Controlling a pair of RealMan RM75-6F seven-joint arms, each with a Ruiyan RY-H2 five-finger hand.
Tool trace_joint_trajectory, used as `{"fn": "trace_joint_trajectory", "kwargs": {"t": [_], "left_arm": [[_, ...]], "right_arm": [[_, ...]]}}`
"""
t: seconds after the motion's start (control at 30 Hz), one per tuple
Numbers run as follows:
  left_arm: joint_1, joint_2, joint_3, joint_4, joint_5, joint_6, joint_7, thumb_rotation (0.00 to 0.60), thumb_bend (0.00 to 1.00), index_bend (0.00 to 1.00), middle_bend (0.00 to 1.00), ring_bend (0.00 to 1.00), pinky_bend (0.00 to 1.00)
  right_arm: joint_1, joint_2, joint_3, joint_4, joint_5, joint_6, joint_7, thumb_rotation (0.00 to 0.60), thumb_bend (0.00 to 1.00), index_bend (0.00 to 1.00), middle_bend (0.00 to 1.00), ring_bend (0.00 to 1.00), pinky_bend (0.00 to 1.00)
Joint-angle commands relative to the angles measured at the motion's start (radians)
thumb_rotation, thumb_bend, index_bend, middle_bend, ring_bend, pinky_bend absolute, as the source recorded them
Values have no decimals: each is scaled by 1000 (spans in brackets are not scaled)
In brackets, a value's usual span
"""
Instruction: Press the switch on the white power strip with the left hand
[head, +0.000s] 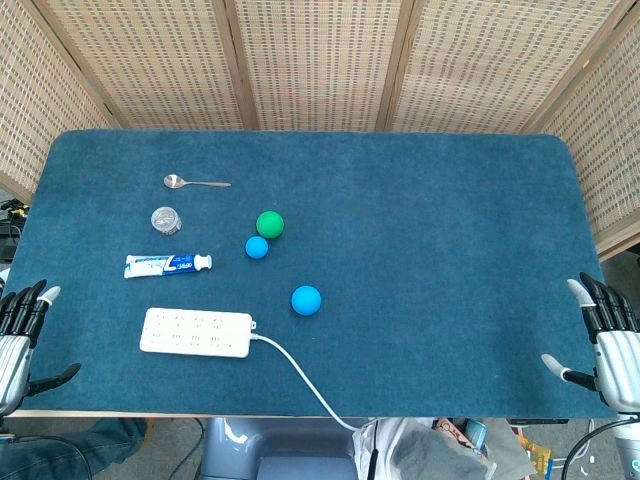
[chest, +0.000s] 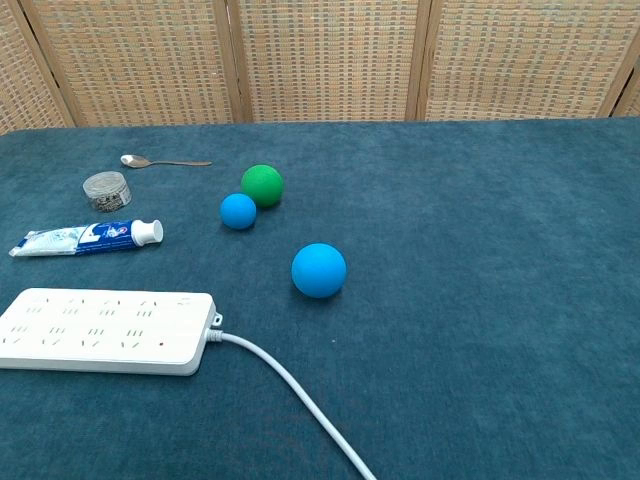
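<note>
The white power strip (head: 195, 333) (chest: 104, 331) lies flat near the table's front left, its cable (head: 300, 378) (chest: 290, 388) running off to the front right. I cannot make out its switch at this size. My left hand (head: 18, 340) hangs at the table's left edge, well left of the strip, fingers apart and holding nothing. At the table's right edge my right hand (head: 610, 340) is also open and empty. Neither hand appears in the chest view.
Behind the strip lie a toothpaste tube (head: 166, 264) (chest: 85, 238), a small round tin (head: 166, 219) (chest: 106, 189) and a spoon (head: 195, 182) (chest: 163, 161). A green ball (head: 270, 224) (chest: 262, 185), a small blue ball (head: 257, 247) (chest: 238, 211) and a larger blue ball (head: 306, 300) (chest: 319, 270) sit mid-table.
</note>
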Motion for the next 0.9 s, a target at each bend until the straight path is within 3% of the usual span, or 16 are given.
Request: {"fn": "trace_joint_trajectory", "kwargs": {"t": [0.03, 0.3, 0.33, 0.4, 0.43, 0.5, 0.57, 0.63, 0.9], "left_arm": [[1, -1, 1, 1, 2, 1, 0, 600, 0, 0, 0, 0, 0], [-5, 0, 9, 10, 28, -10, -11, 600, 0, 0, 15, 0, 0], [-12, -1, 13, 17, 43, -18, -22, 600, 21, 0, 141, 47, 23], [-23, -19, 8, 26, 55, -25, -44, 600, 172, 0, 542, 325, 261], [-28, -32, 2, 33, 53, -26, -48, 600, 367, 0, 816, 606, 535], [-47, -75, -8, 41, 33, -60, -53, 600, 675, 0, 971, 891, 859], [-70, -125, -17, 50, 21, -95, -63, 600, 924, 0, 1000, 997, 995], [-87, -165, -18, 59, 4, -131, -35, 600, 998, 0, 1000, 1000, 1000], [-180, -278, -32, -25, -172, -345, 125, 600, 1000, 0, 1000, 1000, 1000]], "right_arm": [[-1, 1, -1, -1, -1, 1, 1, 600, 0, 0, 0, 0, 0], [-2, 2, -2, -2, 0, 0, 2, 600, 0, 0, 0, 0, 0], [-2, 2, -2, -3, -1, 0, 2, 600, 0, 0, 0, 0, 0], [-1, 2, -2, -5, -2, -1, 0, 600, 0, 0, 0, 0, 0], [-1, 2, -2, -5, 0, -2, 0, 600, 0, 0, 0, 0, 0], [1, 0, -1, -5, 3, -8, -3, 600, 0, 0, 0, 0, 0], [3, 0, 0, -5, 9, -12, -5, 600, 0, 0, 0, 0, 0], [4, -1, 1, -4, 12, -15, -7, 600, 0, 0, 0, 0, 0], [12, -2, 3, 0, 26, -36, -1, 600, 0, 0, 0, 0, 0]]}}
